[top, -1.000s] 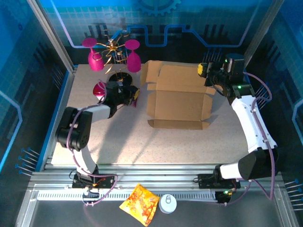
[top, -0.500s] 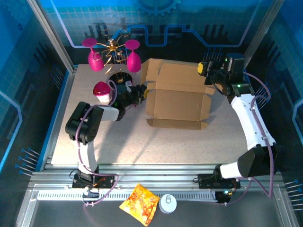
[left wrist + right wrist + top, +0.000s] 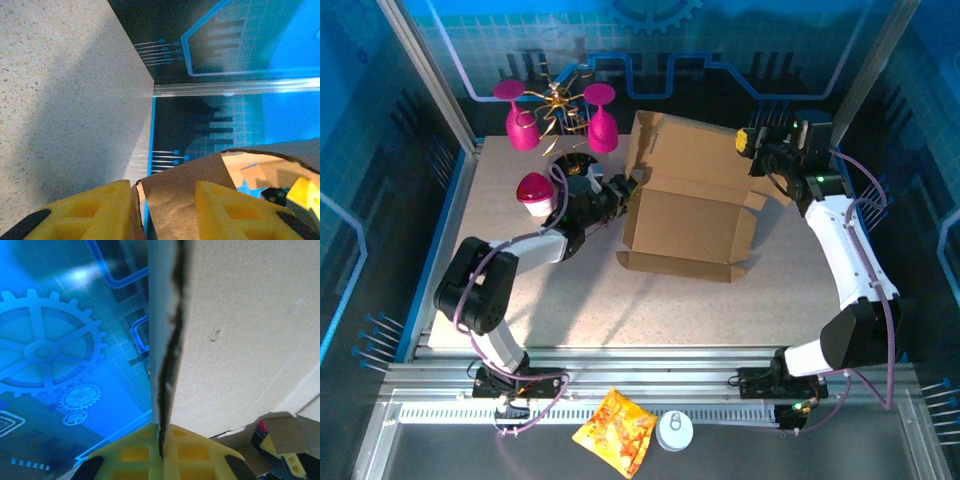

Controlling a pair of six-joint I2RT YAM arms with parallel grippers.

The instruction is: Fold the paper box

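The paper box (image 3: 690,212), brown corrugated cardboard, stands half open mid-table, its back panel raised and tilted. My left gripper (image 3: 620,190) is at the box's left side. In the left wrist view its yellow fingers (image 3: 95,212) stand apart, with a bent brown flap of the paper box (image 3: 185,185) between them and against the left finger. My right gripper (image 3: 752,145) is at the back right corner. In the right wrist view the right gripper (image 3: 162,450) is shut on the thin edge of the paper box panel (image 3: 240,340).
A gold stand with pink glasses (image 3: 560,108) sits at the back left, a pink cup (image 3: 534,192) and a dark round base (image 3: 575,165) just behind my left arm. An orange-yellow snack bag (image 3: 615,430) and a white round lid (image 3: 674,430) lie on the front rail.
My left gripper swung right from beside the pink cup to the box's left flap. The box turned slightly and its back panel rose higher. The right gripper kept its hold.
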